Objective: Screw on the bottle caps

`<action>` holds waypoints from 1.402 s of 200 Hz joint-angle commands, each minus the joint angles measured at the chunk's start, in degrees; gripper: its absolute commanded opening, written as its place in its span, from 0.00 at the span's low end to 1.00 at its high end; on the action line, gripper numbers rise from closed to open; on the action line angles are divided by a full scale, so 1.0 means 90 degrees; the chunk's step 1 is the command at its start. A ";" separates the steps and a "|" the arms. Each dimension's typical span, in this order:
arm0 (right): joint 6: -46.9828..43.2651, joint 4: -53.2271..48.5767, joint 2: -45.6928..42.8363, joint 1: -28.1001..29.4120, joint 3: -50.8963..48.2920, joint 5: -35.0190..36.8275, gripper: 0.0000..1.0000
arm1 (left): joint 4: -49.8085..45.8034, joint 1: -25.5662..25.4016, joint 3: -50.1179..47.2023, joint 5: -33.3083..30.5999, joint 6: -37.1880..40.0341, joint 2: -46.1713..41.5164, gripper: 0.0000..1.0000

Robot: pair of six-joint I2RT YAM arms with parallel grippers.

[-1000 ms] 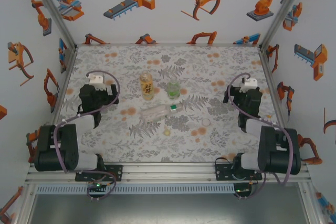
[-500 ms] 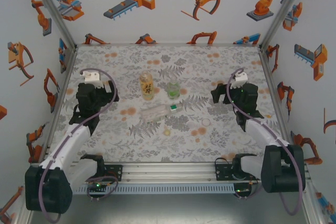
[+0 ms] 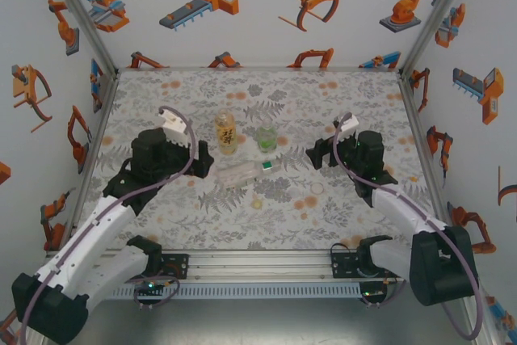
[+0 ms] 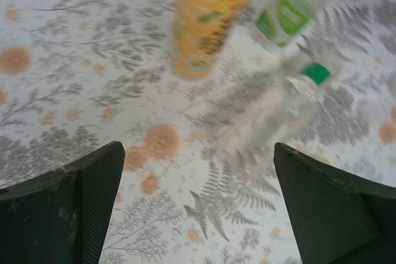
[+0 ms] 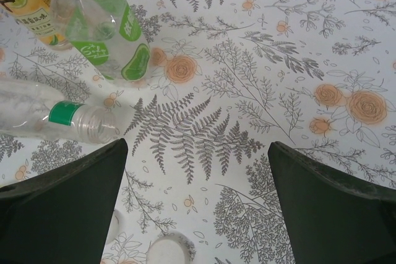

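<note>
Centrally, slim clear plastic bottle

I'm working in a lab-style robot test cell: white walls printed with orange robot drawings, aluminium posts at the corners. My left arm and right arm are bolted to a slotted metal rail edging the floral-patterned worktop.

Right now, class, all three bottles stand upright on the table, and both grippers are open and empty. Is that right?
Not quite. The slim bottle with the green band lies on its side, as the top external view shows; only the amber bottle and the green-tinted bottle stand upright. The left gripper and right gripper are indeed open and empty.
</note>
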 commanded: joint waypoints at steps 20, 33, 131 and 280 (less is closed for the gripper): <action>-0.0300 0.0094 -0.0347 0.0035 -0.0149 0.0099 0.87 | -0.1450 -0.0971 0.0836 0.0059 0.1031 0.0524 1.00; -0.0338 0.0066 -0.0419 0.0030 -0.0200 0.0133 0.87 | -0.1876 -0.1281 0.1171 0.0016 0.1285 0.0923 0.99; -0.0539 -0.0173 -0.0738 0.0035 -0.0328 0.0142 0.88 | -0.2313 -0.2098 0.2315 0.0374 0.2156 0.3014 0.96; -0.0506 -0.0163 -0.0942 0.0035 -0.0463 0.0202 0.87 | -0.1573 -0.1488 0.2814 0.1216 0.3006 0.5155 0.89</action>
